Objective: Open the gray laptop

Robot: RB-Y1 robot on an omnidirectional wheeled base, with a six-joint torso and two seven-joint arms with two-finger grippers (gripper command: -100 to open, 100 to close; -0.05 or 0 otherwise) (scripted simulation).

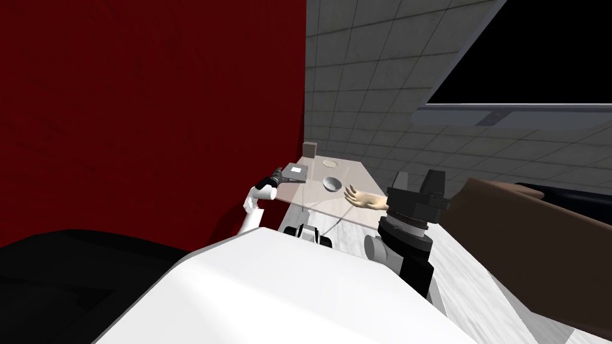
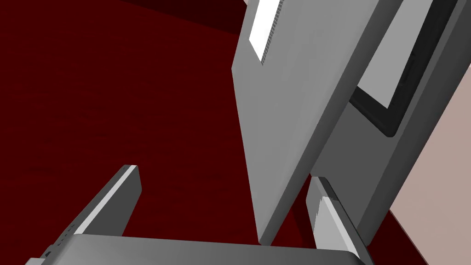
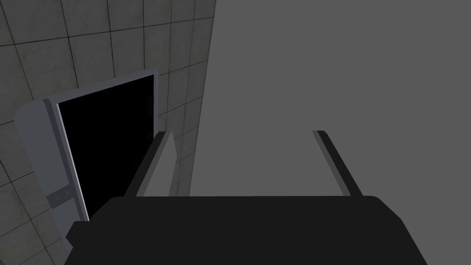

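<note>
The grey laptop (image 1: 294,173) lies at the left edge of a pale pink table (image 1: 311,200), close to the red wall. In the left wrist view its lid (image 2: 285,138), with a white label near one corner, stands slightly apart from the base (image 2: 414,115), and a dark-framed screen shows in the gap. My left gripper (image 1: 278,177) is at the laptop's near edge and is open (image 2: 221,198). One finger (image 2: 329,221) sits in the gap between lid and base, the other finger (image 2: 115,198) stands off to the side over the red wall. My right gripper (image 1: 417,179) is raised at the right, open (image 3: 246,161).
A grey bowl (image 1: 332,183) stands on the table to the right of the laptop, a flat disc (image 1: 330,162) and a small block (image 1: 309,149) beyond the laptop. A pale hand-shaped object (image 1: 364,200) lies near the table's right edge. A brown surface (image 1: 526,239) runs along my right.
</note>
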